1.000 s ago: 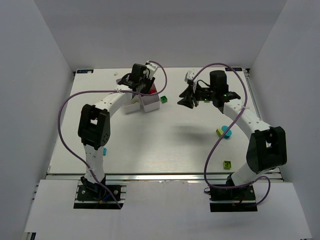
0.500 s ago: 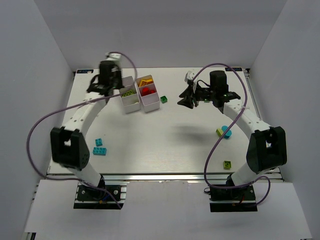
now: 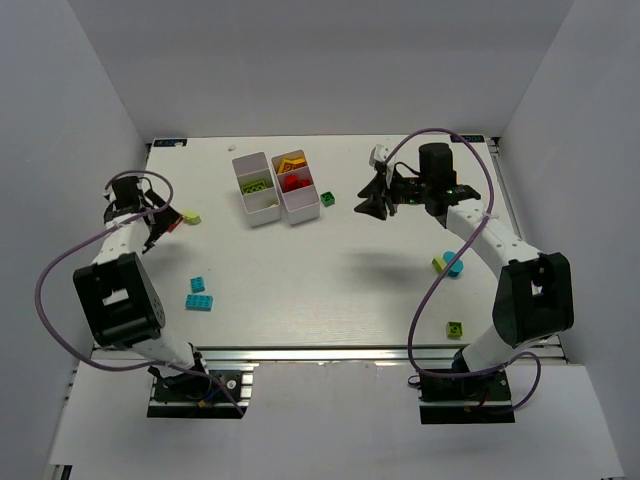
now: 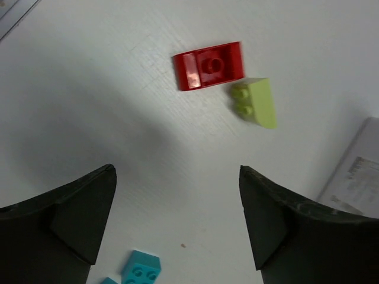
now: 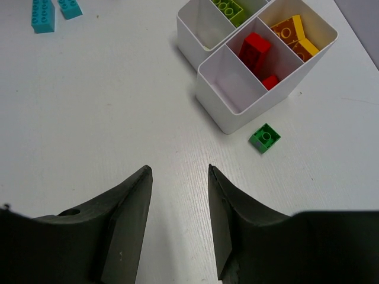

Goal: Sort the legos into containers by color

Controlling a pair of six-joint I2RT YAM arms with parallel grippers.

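No legible txt, small printed label [image 4: 357, 171] at frame edge, too blurry to read

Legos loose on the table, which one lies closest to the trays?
The dark green brick, just off the corner of the tray holding red pieces; every other loose brick lies much farther away.

Cyan lego [image 4: 142, 271] (bottom edge) is cut off.

White desk [image 3: 330, 290]. Two white trays [image 3: 303, 212] stand side by side at far centre, with a dark green brick [image 3: 328, 198] just beside them. Far left: red brick [image 4: 208, 65] and lime brick [image 4: 256, 102], close together. Near left: two cyan bricks [image 3: 198, 293]. Right: lime-and-cyan pair [image 3: 453, 266]; single lime piece [image 3: 455, 328] nearer the front.
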